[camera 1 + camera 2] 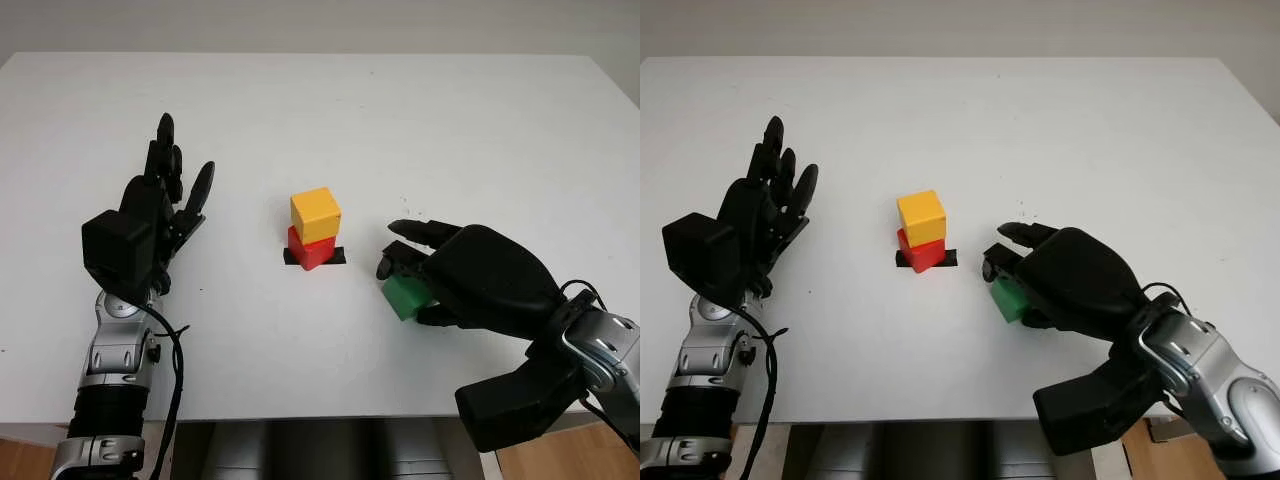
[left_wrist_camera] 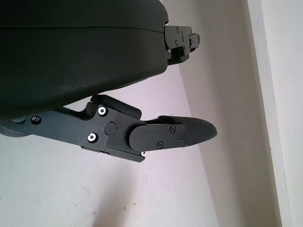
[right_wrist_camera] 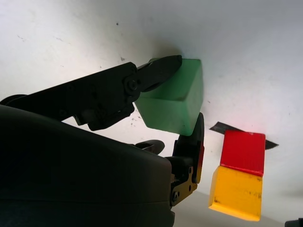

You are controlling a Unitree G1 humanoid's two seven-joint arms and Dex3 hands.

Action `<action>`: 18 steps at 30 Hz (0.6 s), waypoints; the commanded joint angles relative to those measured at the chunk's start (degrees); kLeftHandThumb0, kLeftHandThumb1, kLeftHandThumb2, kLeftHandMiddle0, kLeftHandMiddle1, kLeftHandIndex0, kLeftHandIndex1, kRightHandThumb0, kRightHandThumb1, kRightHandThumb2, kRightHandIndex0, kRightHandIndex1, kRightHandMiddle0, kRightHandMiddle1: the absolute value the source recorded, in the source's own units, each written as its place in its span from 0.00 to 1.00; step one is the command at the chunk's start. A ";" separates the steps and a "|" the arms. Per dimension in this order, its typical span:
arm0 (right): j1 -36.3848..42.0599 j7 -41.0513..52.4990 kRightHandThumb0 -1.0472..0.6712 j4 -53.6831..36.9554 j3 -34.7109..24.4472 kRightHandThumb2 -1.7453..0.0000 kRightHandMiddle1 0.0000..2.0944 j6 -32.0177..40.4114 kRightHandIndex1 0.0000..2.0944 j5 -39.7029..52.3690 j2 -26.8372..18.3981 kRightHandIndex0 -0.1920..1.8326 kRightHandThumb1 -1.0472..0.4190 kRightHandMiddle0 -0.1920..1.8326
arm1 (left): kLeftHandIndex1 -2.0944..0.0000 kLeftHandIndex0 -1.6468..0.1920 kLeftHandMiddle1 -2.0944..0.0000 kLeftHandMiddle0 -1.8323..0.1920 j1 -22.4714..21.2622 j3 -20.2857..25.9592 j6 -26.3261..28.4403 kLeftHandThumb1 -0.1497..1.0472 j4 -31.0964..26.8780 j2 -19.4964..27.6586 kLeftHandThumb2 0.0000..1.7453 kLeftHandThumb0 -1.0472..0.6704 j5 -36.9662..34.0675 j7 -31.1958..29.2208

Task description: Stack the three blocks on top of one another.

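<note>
Green block (image 1: 404, 295) is pinched in the right hand (image 1: 470, 275), near the bench (image 1: 400, 120) front edge, just beside the yellow block (image 1: 316, 215) stacked on the red block (image 1: 310, 250). Left hand (image 1: 150, 215) is held open, well apart.

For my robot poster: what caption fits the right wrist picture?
Right hand grips the green block beside the yellow block stacked on red block.
</note>
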 commanded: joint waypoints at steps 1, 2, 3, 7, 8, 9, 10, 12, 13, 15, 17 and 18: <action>-1.49 0.28 0.47 -0.01 -0.85 0.97 0.61 -0.36 0.04 1.46 -0.49 0.29 0.02 0.23 | 0.97 0.95 0.97 0.94 0.02 -0.14 -0.81 1.00 -0.01 0.28 0.24 0.24 0.17 0.05; -2.03 0.09 0.47 0.20 -0.92 0.97 0.61 -0.52 0.04 1.89 -0.47 0.30 0.03 0.23 | 0.97 0.94 0.97 0.94 0.00 -0.12 -0.86 1.00 -0.01 0.24 0.24 0.24 0.10 0.03; -2.51 -0.19 0.47 0.41 -1.04 0.97 0.61 -0.64 0.04 2.38 -0.35 0.31 0.03 0.24 | 0.97 0.95 0.97 0.94 0.01 -0.14 -0.81 1.00 -0.03 0.24 0.24 0.25 0.12 0.05; -4.56 -1.33 0.46 1.65 -1.94 0.98 0.62 -1.62 0.05 5.15 -0.04 0.33 0.06 0.27 | 0.97 0.95 0.97 0.94 0.13 -0.12 -0.38 1.00 -0.26 0.16 0.24 0.25 0.02 0.08; -5.16 -1.17 0.46 1.84 -2.14 0.98 0.62 -1.56 0.05 5.96 0.00 0.33 0.06 0.27 | 0.97 0.94 0.97 0.94 0.18 -0.11 -0.27 1.00 -0.32 0.20 0.23 0.25 -0.05 -0.02; -5.74 -0.77 0.46 1.86 -2.33 0.97 0.62 -1.27 0.05 6.62 -0.05 0.33 0.06 0.27 | 0.97 0.95 0.97 0.95 0.23 -0.11 -0.27 1.00 -0.38 0.23 0.23 0.25 -0.13 -0.17; -6.34 -0.47 0.45 1.92 -2.52 0.97 0.61 -0.99 0.05 7.25 -0.08 0.33 0.05 0.27 | 0.98 0.95 0.98 0.95 0.26 -0.14 -0.22 1.00 -0.45 0.25 0.24 0.25 -0.09 -0.16; -7.39 0.79 0.45 2.00 -2.93 0.97 0.62 0.18 0.05 9.43 0.15 0.33 0.05 0.27 | 0.98 0.95 0.98 0.95 0.32 -0.20 -0.47 1.00 -0.43 0.31 0.24 0.25 0.09 -0.10; -7.83 1.60 0.46 2.02 -3.14 0.97 0.62 0.91 0.04 10.80 0.35 0.32 0.05 0.26 | 0.98 0.95 0.98 0.95 0.33 -0.23 -0.67 1.00 -0.37 0.34 0.24 0.25 0.21 -0.06; -9.72 3.47 0.46 3.43 -4.66 0.97 0.62 2.71 0.04 17.45 1.15 0.32 0.05 0.27 | 0.97 0.94 0.97 0.94 0.33 -0.23 -1.07 1.00 -0.16 0.33 0.24 0.25 0.53 0.28; -12.09 5.70 0.46 5.24 -6.11 0.97 0.62 5.42 0.03 23.22 1.40 0.30 0.04 0.25 | 0.97 0.95 0.97 0.94 0.32 -0.10 -0.79 1.00 -0.19 0.26 0.24 0.25 0.29 0.14; -13.36 6.70 0.45 6.31 -6.75 0.97 0.61 7.09 0.03 25.68 1.52 0.30 0.04 0.26 | 0.97 0.95 0.97 0.94 0.34 -0.05 -0.59 1.00 -0.33 0.21 0.24 0.25 0.14 0.06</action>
